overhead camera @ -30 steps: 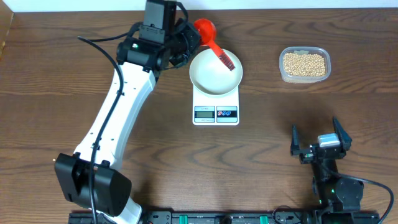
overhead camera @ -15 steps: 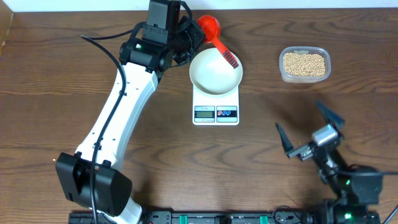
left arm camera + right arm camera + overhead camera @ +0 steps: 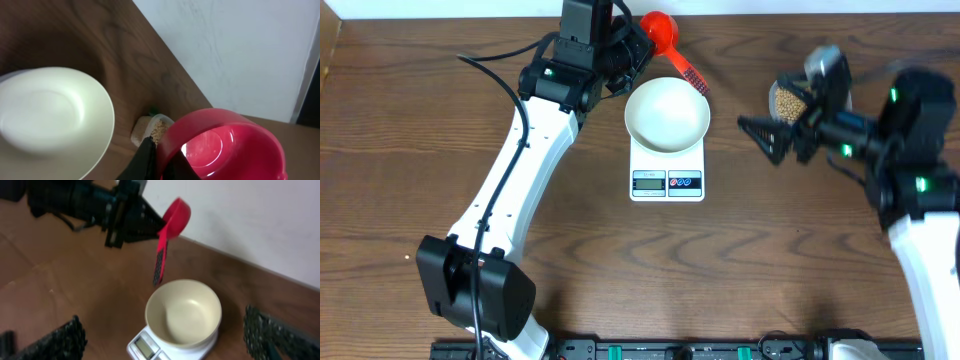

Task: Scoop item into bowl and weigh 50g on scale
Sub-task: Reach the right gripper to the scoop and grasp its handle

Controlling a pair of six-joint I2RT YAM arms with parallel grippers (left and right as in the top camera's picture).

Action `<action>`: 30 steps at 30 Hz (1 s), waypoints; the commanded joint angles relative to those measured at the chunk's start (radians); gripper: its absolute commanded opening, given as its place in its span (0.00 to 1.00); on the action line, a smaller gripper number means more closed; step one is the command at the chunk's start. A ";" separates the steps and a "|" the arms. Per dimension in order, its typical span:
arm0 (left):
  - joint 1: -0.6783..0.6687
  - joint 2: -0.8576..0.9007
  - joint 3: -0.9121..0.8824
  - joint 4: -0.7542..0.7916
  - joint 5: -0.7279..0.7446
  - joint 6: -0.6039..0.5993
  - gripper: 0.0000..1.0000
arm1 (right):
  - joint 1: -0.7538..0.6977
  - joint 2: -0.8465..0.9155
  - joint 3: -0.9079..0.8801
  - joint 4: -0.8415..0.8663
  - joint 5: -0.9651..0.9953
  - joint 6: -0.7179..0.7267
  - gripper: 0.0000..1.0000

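Left tool (image 3: 630, 47): closed on the red scoop (image 3: 658, 28) at the head of its handle; the handle hangs down toward the far rim of the bowl (image 3: 667, 115).
Right tool (image 3: 780, 138): fingers spread wide, nothing held.
Left arm: stretched across to the far edge.
Right arm: raised, blurred, in front of the clear tub (image 3: 141, 134) of beans (image 3: 160, 129).
Bowl: sits on the scale (image 3: 667, 182).
Surface (image 3: 420, 150): dark wood, with a white wall (image 3: 250, 210) behind.

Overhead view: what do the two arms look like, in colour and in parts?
The left arm and the right arm have white links, black joints and small green lights. A black cable runs along the left one. The right gripper has black textured fingers.
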 commanded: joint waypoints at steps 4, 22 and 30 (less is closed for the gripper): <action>-0.019 0.013 -0.004 -0.025 0.005 -0.136 0.07 | 0.003 0.122 0.072 0.016 -0.114 0.069 0.99; -0.089 0.013 -0.004 -0.121 0.005 -0.217 0.07 | 0.107 0.198 0.071 0.148 0.050 0.481 0.61; -0.089 0.013 -0.004 -0.125 0.021 -0.365 0.07 | 0.192 0.198 0.071 0.147 0.196 0.594 0.53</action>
